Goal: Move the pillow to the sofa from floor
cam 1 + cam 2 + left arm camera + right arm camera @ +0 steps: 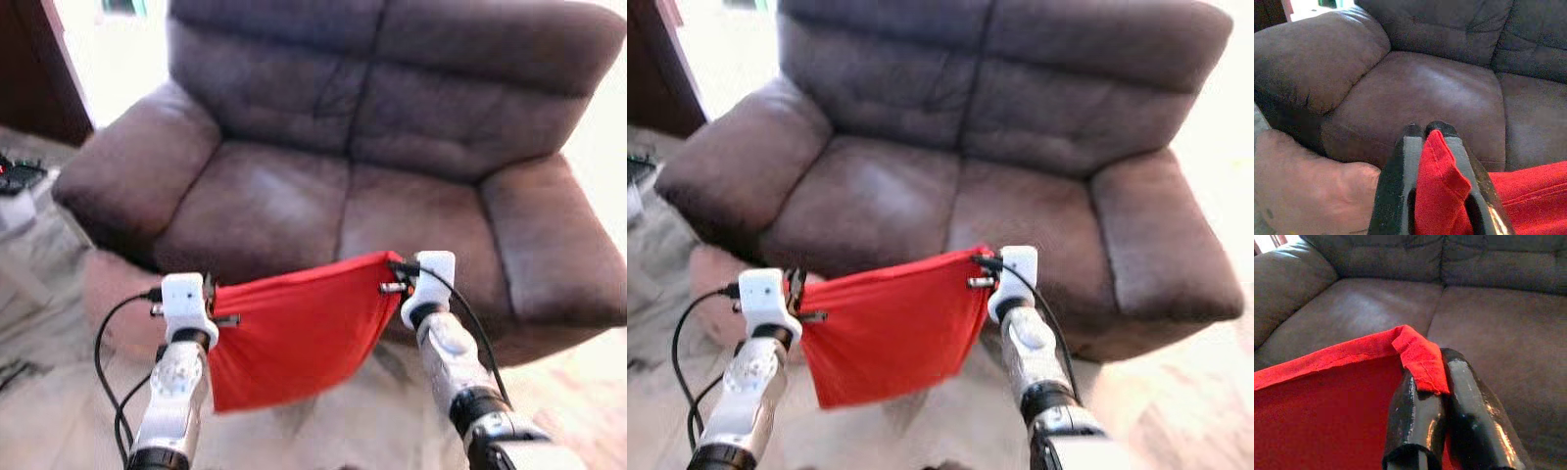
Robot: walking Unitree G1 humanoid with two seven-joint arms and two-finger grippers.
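A limp red pillow [294, 333] hangs stretched between my two grippers, just in front of the brown sofa [284, 196] and a little above its seat edge. My left gripper [1425, 129] is shut on the pillow's left top corner, with red fabric bunched between its black fingers [1400, 176]. At the right top corner my right gripper [1432, 364] is shut too, and a fold of red cloth [1420, 357] lies over its fingertips. The pillow's lower part sags toward the floor.
A pinkish cushion [113, 294] lies on the pale floor against the sofa's left armrest [137, 157]. Dark wooden furniture [34, 69] stands at the back left, with dark items on a white stand [15, 181] near it. Both sofa seats are bare.
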